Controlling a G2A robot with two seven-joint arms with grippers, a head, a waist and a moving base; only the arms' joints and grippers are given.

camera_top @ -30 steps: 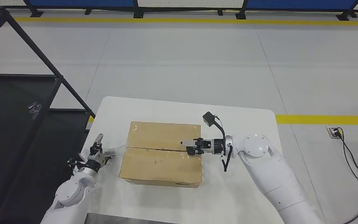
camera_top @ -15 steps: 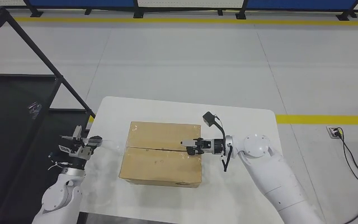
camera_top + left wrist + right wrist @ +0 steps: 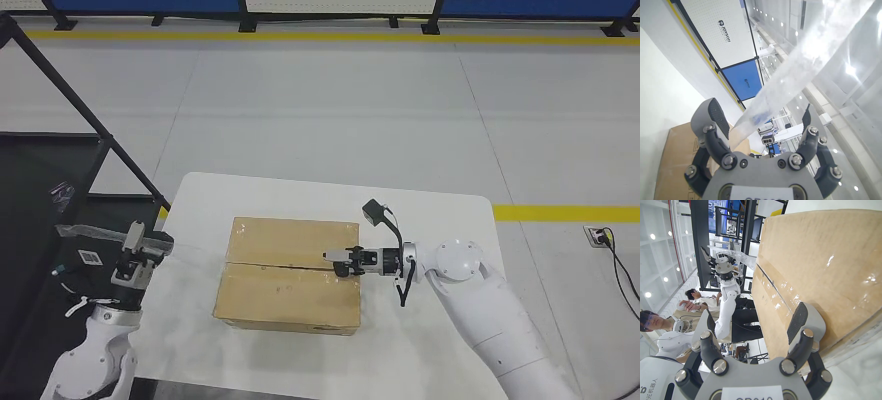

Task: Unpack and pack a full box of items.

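Box (image 3: pixel 288 275): brown cardboard, flaps shut, on white counter (image 3: pixel 430 225).
Left jaws: open, clear tape strip (image 3: pixel 791 66) from box between them.
Right jaws: open, over box top.

A white desk (image 3: pixel 430 215) with rounded corners carries one closed cardboard box (image 3: pixel 290 270). The box's right edge lies beneath the right end effector (image 3: pixel 338 263), and the box is well apart from the left end effector (image 3: pixel 140 245).

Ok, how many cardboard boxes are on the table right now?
1: a cardboard box in the middle of the table, flaps shut, with the right gripper at one end of its top seam. Anything inside is hidden.
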